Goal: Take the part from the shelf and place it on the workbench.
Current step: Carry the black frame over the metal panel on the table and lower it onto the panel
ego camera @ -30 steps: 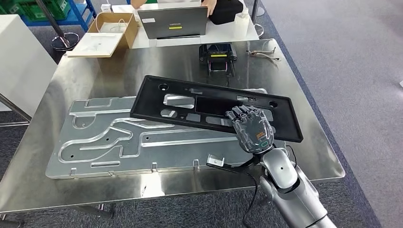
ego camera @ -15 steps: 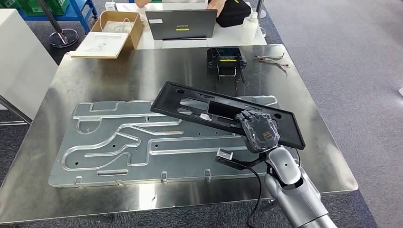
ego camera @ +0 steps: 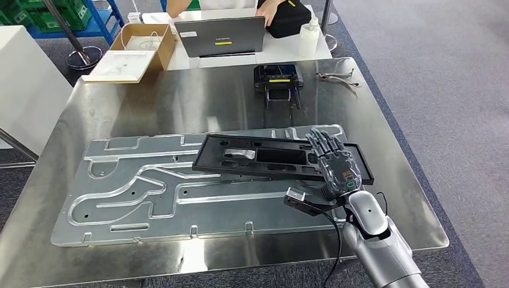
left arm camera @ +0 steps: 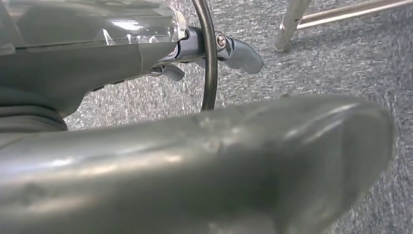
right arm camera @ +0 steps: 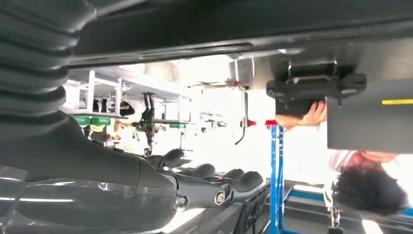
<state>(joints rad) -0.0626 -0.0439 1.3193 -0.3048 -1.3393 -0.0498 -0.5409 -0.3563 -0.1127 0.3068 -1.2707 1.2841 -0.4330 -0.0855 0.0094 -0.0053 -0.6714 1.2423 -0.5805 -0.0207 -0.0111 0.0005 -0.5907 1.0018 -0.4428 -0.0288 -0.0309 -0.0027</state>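
The long black part (ego camera: 264,157), a flat frame with cut-outs, lies nearly flat across the grooved aluminium plate (ego camera: 138,180) on the steel workbench (ego camera: 180,102). My right hand (ego camera: 336,165) hovers over the part's right end, fingers stretched out straight, back of the hand up. In the right wrist view the fingers (right arm camera: 229,183) stand apart from the part's dark surface (right arm camera: 243,19), with light showing between them. My left hand (left arm camera: 146,48) hangs over the grey carpet beside the bench, holding nothing, its fingers (left arm camera: 243,53) loosely extended.
A black handheld controller (ego camera: 277,77) and a small wire tool (ego camera: 337,77) lie at the bench's far side. Behind it a white table holds a laptop (ego camera: 223,36), a cardboard box (ego camera: 141,42), a bottle (ego camera: 309,28) and a black bag (ego camera: 291,15), where a person's hand (ego camera: 267,9) reaches.
The part has come down from a tilted hold to lie on the plate. My right hand's fingers have uncurled from its right end. The camera has shifted a little.
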